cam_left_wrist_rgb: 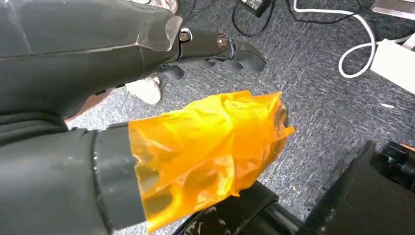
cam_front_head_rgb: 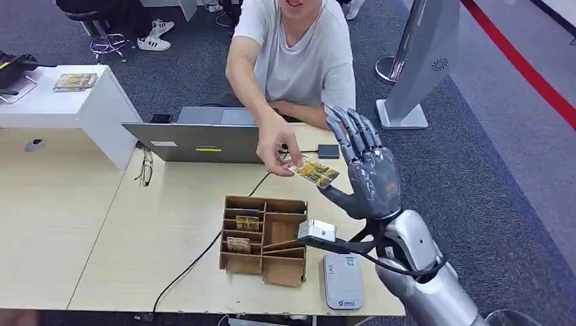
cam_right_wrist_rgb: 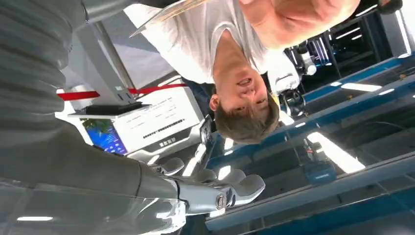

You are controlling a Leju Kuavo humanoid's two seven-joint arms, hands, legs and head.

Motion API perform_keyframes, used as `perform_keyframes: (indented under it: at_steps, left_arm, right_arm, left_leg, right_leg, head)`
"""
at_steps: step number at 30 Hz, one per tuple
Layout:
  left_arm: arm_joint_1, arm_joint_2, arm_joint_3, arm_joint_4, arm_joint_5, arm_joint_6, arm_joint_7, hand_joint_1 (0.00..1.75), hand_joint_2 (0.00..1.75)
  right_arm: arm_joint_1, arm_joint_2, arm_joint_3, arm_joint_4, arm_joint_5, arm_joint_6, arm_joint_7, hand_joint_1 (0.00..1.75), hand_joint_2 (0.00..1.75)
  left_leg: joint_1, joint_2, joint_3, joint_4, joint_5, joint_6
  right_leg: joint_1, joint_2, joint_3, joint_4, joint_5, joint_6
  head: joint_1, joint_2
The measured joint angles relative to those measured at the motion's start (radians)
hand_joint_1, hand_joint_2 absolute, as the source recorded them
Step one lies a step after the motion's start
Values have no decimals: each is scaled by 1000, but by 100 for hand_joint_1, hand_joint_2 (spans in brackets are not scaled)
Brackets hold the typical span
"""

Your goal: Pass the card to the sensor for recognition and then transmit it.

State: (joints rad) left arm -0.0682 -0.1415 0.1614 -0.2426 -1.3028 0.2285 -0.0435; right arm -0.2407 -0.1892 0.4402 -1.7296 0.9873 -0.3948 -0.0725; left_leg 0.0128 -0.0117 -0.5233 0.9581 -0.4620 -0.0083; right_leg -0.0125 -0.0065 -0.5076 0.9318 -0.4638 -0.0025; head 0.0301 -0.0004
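Observation:
A yellow patterned card hangs above the table's far right part, pinched at its left end by a seated person's hand. My right hand is raised beside it, fingers spread upward; the card's right end lies just over the thumb, with no finger closed on it. In the right wrist view the card's edge appears past my hand. The grey-white sensor lies flat at the table's front edge. My left hand, its thumb wrapped in orange film, hangs over the carpet holding nothing.
A cardboard card organizer with several cards stands mid-table, left of the sensor. A grey laptop, glasses, a black cable and a small black box lie further back. A white kiosk stands behind right.

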Motion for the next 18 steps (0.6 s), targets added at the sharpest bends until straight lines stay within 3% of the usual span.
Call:
perform_keyframes:
  at_steps: [6,7,8,11,16,18]
  left_arm:
    - [0,0,-4,0,7,0,0,0,0]
    - [0,0,-13,0,15,0,1,0,0]
    - [0,0,-20,0,20,0,3,0,0]
    - [1,1,-28,0,28,0,4,0,0]
    - [1,1,-39,0,37,0,9,0,0]
    - [1,1,-46,0,45,0,11,0,0]
  right_arm:
    - [0,0,5,0,-14,1,-3,0,175]
    - [0,0,6,1,-15,2,-11,113,175]
    - [1,0,7,2,-17,2,-12,133,175]
    - [2,0,8,3,-19,3,-15,134,175]
    - [2,0,8,3,-29,8,-21,168,175]
    - [2,0,8,3,-33,10,-24,171,175]
  left_leg:
    - [0,0,0,0,0,0]
    - [0,0,0,0,0,0]
    - [0,0,0,0,0,0]
    - [0,0,0,0,0,0]
    - [0,0,0,0,0,0]
    - [0,0,0,0,0,0]
  right_leg:
    - [0,0,0,0,0,0]
    - [0,0,0,0,0,0]
    - [0,0,0,0,0,0]
    - [0,0,0,0,0,0]
    - [0,0,0,0,0,0]
    - [0,0,0,0,0,0]
  head:
    - [0,0]
    - [0,0]
    - [0,0]
    - [0,0]
    - [0,0]
    - [0,0]
